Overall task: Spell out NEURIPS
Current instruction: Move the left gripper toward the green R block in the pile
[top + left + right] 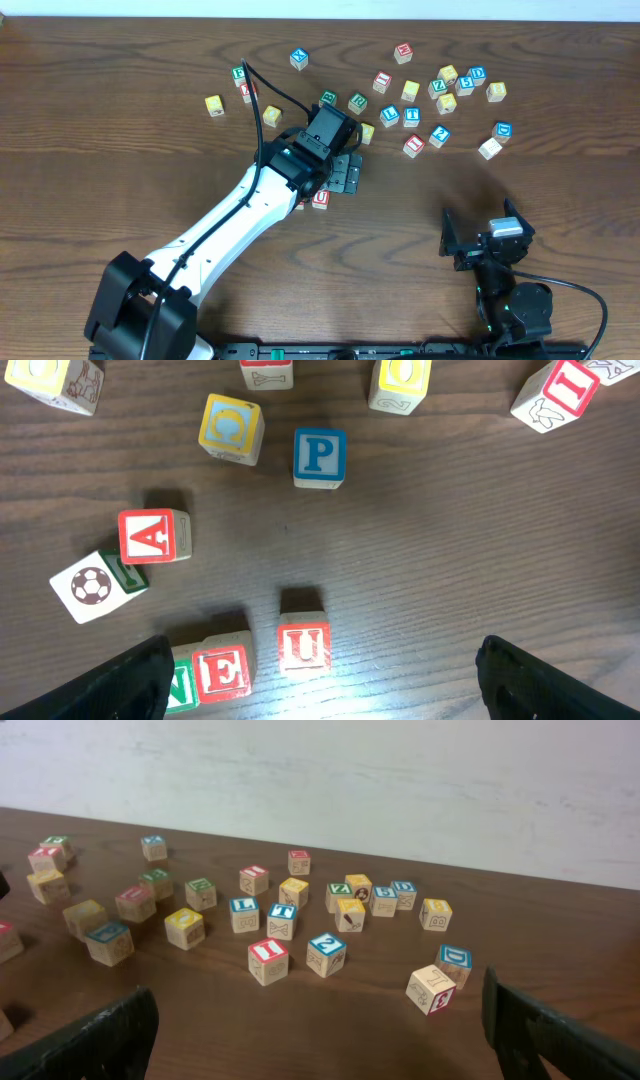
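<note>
Left wrist view shows the left gripper [346, 172] with its fingers spread wide and holding nothing, over the middle of the table [120, 170]. At the bottom of that view a green N cube [185, 682] sits against a red E cube [222, 672]. A red U cube [303, 647] stands just beside E, with a small gap between them. The blue P cube [320, 457] lies apart, toward the far edge. The right gripper [320, 1045], near the front right corner, is likewise spread and empty.
</note>
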